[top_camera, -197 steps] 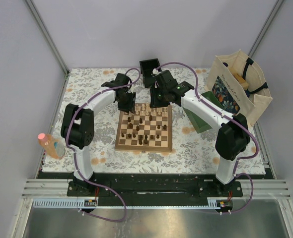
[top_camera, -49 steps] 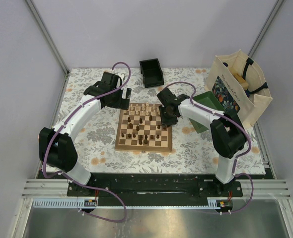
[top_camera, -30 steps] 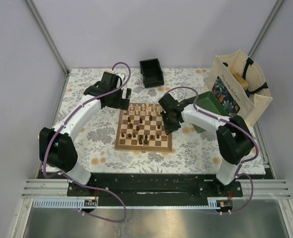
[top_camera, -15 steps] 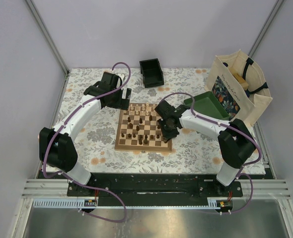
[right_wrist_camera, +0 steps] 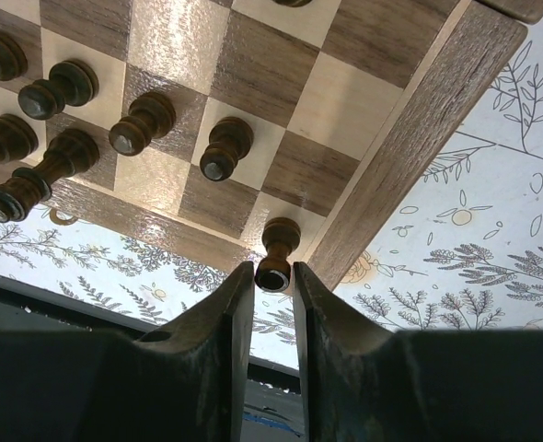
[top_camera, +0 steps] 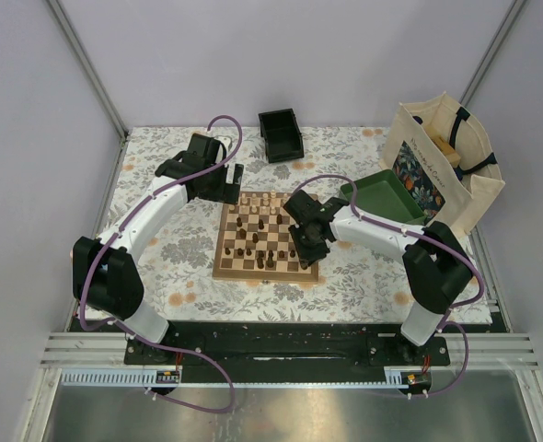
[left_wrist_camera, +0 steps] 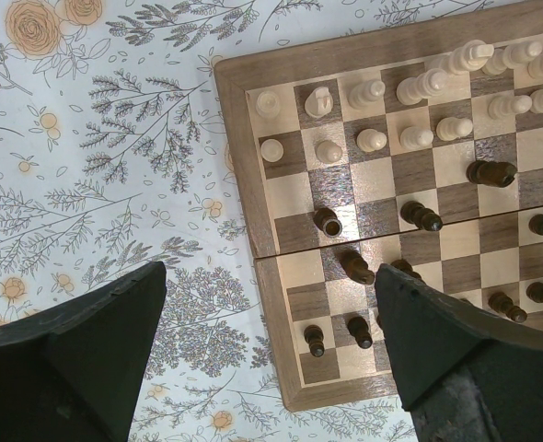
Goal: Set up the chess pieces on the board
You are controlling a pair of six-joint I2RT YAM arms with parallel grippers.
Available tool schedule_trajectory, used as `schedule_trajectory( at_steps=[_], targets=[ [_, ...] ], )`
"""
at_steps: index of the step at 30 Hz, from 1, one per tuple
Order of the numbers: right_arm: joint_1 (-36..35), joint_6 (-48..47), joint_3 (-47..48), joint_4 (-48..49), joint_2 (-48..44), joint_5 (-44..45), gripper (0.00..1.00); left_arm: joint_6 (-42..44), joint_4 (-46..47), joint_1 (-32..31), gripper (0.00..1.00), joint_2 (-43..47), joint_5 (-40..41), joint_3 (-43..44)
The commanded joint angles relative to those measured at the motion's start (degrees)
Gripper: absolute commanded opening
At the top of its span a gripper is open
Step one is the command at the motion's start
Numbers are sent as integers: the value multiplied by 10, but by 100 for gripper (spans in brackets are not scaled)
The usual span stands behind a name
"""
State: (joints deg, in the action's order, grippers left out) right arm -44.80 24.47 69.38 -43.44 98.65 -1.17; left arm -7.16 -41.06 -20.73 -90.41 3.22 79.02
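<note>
Our right gripper (right_wrist_camera: 270,270) stands narrowly around a dark piece (right_wrist_camera: 278,241) on the near right corner square of the board (right_wrist_camera: 410,138). We cannot tell whether it clamps the piece. Our left gripper (left_wrist_camera: 270,270) is wide apart. The piece seems light, stiff and easily tipped, so we would hold its head.

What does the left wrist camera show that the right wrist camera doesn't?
Only the left wrist view: the pale pieces in two rows at one end of the board, and the left hand open wide above it. Only the right wrist view: the right hand with one dark piece between its fingers, on a corner square. Both: the board, other dark pieces and the flowered tablecloth.
</note>
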Motion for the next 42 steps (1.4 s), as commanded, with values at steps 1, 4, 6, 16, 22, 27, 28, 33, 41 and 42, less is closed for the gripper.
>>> schedule_trajectory(
  at_steps=[1,4,6,16,22,27,28,33,41,42],
  targets=[
    [-5,-1,1,-7,-6,-8,33,-5,1,0,99,23,-5,-5],
    [-5,-6,6,-9,-8,-13,37,-4,1,0,99,25,-4,-5],
    [-5,-9,9,-10,-15,-11,39,-3,1,1,99,27,-1,-5],
    [3,-31,120,-12,0,42,44,-2,-2,0,99,36,28,-6],
    [20,-35,196,5,65,35,46,-1,-1,1,99,46,48,-8],
    [31,-19,263,14,122,36,53,2,-2,2,99,49,56,-11],
    [32,-19,270,14,130,39,54,1,0,1,99,49,57,-10],
    [32,-24,313,16,177,52,56,0,-1,2,99,45,54,-9],
    [40,-27,353,8,218,63,56,0,-1,1,99,37,50,-8],
    [42,-26,357,6,223,61,56,0,-1,1,99,38,49,-7]
  ],
)
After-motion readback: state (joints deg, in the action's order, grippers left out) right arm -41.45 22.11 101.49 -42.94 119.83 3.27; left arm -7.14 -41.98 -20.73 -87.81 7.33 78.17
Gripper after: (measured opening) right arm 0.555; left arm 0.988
